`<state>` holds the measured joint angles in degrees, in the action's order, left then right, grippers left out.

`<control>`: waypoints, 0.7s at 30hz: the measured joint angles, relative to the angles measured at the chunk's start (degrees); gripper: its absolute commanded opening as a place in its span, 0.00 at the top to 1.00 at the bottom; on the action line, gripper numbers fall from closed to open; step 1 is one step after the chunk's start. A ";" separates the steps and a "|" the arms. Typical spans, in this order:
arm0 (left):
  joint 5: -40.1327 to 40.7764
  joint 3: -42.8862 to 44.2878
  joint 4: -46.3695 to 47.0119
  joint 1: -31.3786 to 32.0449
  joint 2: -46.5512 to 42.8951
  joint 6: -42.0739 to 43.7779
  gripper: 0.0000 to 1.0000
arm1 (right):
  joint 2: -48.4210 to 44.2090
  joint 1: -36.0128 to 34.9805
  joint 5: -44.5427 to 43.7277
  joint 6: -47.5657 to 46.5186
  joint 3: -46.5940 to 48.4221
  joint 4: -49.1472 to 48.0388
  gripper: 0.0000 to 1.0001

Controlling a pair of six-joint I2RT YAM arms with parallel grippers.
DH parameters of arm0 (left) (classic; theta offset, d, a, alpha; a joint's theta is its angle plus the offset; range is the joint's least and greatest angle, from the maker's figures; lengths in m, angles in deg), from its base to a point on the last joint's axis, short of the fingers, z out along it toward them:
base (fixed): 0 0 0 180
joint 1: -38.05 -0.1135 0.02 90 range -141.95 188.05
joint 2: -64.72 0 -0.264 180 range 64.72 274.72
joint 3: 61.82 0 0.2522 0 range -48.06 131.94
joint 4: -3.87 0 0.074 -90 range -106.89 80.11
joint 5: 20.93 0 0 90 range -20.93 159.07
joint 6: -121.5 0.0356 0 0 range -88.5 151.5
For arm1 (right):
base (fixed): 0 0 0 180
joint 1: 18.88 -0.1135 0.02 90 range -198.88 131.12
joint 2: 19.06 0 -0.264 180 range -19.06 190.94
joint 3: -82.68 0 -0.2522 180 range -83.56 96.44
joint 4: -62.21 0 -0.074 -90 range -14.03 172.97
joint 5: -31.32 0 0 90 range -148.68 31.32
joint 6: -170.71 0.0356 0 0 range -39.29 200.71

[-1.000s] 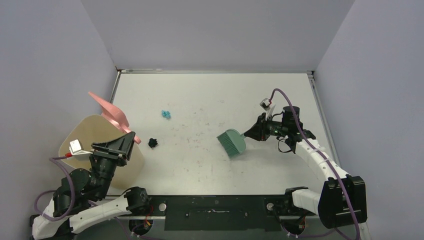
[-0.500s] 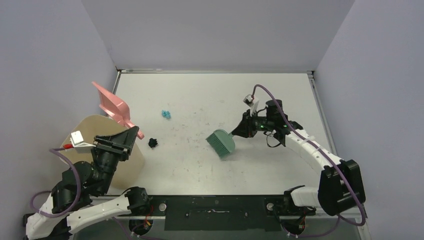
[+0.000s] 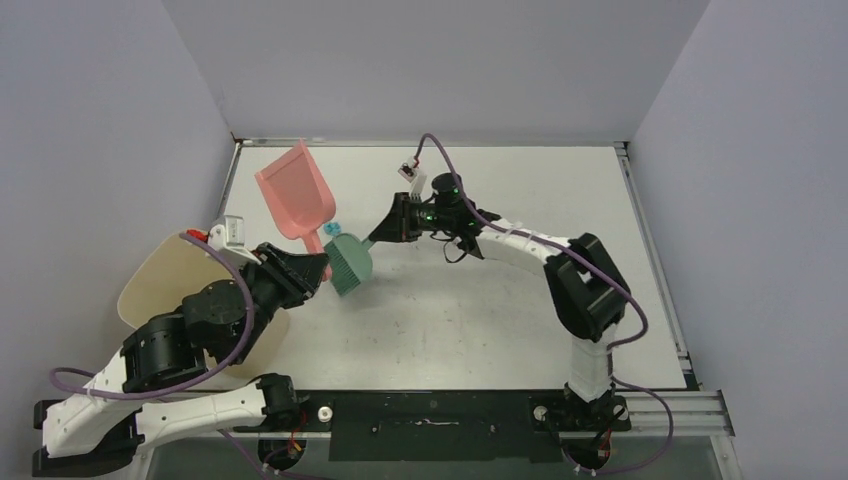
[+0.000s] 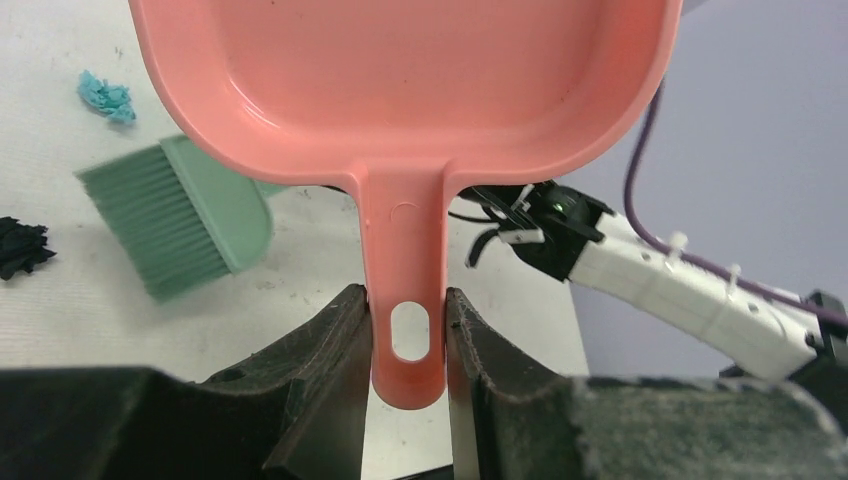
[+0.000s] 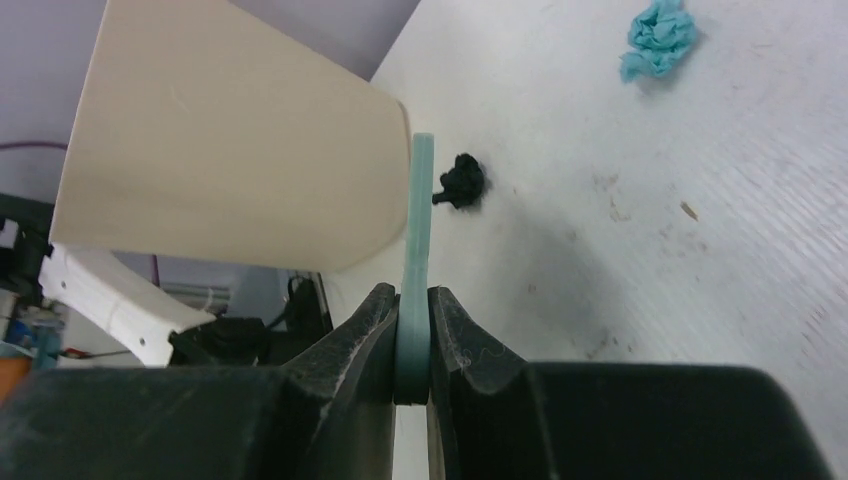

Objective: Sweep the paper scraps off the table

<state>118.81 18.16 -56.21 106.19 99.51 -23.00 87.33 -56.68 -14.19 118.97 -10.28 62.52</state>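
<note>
Two paper scraps show on the white table (image 3: 520,300): a teal wad (image 3: 333,229) (image 4: 105,97) (image 5: 658,37) and a black wad (image 4: 20,247) (image 5: 460,182); the top view hides the black one. My left gripper (image 3: 306,272) (image 4: 405,300) is shut on the handle of the pink dustpan (image 3: 295,190) (image 4: 400,80), whose scoop hangs over the table's left part. My right gripper (image 3: 392,226) (image 5: 413,300) is shut on the handle of the teal brush (image 3: 350,262) (image 4: 175,220) (image 5: 418,220). The bristles sit just right of the dustpan, between the two wads.
A beige bin (image 3: 165,280) (image 5: 230,140) stands off the table's left front corner, under my left arm. The right arm stretches across the table's middle. Grey walls close in the back and sides.
My left arm has swung the dustpan from above the bin out over the table. My right arm has carried the brush leftward across the table to the scraps.
</note>
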 measured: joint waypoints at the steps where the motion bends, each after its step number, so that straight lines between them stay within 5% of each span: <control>1: -0.87 0.31 -0.81 0.00 0.55 0.35 1.00 | 2.89 -0.61 -0.24 2.67 1.55 -2.14 0.95; 10: -5.07 0.59 -6.01 0.00 0.66 0.61 1.00 | 24.98 -3.80 -1.16 25.29 14.12 -17.03 0.95; 21: -5.60 -0.24 -6.97 0.00 2.03 0.66 1.00 | 28.37 -10.93 -17.59 20.90 29.05 8.31 0.95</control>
<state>113.21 17.92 -63.19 106.19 101.54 -22.35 115.70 -67.61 -31.79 139.87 18.77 70.82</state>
